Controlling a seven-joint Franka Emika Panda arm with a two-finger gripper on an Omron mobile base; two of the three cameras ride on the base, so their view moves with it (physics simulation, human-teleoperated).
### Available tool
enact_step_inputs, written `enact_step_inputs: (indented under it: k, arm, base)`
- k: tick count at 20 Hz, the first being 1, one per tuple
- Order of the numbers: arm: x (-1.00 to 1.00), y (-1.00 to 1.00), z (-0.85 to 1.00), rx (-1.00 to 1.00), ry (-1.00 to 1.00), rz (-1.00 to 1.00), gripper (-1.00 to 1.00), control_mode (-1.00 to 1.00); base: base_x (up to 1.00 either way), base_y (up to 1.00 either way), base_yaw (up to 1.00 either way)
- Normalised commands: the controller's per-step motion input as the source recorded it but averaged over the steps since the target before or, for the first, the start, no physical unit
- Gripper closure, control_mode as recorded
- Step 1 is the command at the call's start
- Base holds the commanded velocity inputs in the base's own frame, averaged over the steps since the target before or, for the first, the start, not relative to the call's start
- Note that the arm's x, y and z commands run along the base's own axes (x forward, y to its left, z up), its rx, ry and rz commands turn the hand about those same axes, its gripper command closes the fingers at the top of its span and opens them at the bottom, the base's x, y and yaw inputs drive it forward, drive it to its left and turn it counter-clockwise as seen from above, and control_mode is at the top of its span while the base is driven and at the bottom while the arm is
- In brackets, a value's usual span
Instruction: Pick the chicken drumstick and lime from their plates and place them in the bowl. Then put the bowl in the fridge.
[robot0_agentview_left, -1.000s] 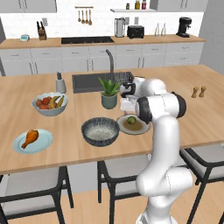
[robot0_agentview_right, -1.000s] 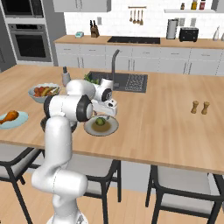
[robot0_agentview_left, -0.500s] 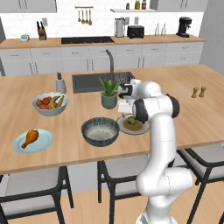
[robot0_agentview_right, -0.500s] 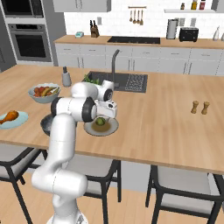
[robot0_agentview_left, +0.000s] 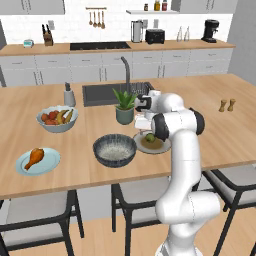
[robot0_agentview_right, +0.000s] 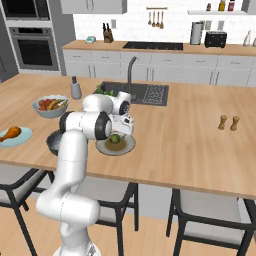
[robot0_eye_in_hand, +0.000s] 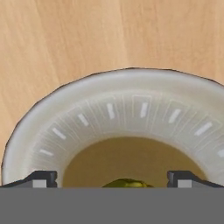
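Yellow-green lime (robot0_eye_in_hand: 127, 183) sits bottom centre of my hand view, between the wide-open claw (robot0_eye_in_hand: 111, 179) tips, on the grey-rimmed plate (robot0_eye_in_hand: 87, 113); nothing gripped.

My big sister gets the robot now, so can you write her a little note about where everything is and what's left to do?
Gripper: open, fingertips either side of the lime, low over it, not gripping yet.
Lime: on the grey-rimmed plate.
Chicken drumstick: on the light blue plate, far left.
Bowl: empty, on the counter between the two plates.
Done: nothing moved.
Left: put lime and drumstick in the bowl, then the bowl in the fridge.
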Motion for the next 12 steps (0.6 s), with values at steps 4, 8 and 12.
enact_step_inputs:
  k: [4,8,12]
  arm:
    - [-0.18,0.00,-0.06,0.00,0.04,0.00,-1.00,-1.00]
    - [-0.33,0.00,-0.06,0.00,0.01,0.00,-1.00,-1.00]
    - [-0.02,0.00,-0.06,0.00,0.02,0.00,1.00,-1.00]
  base:
    - [0.00,0.00,0.00]
    - [0.00,0.00,0.00]
    - [0.00,0.00,0.00]
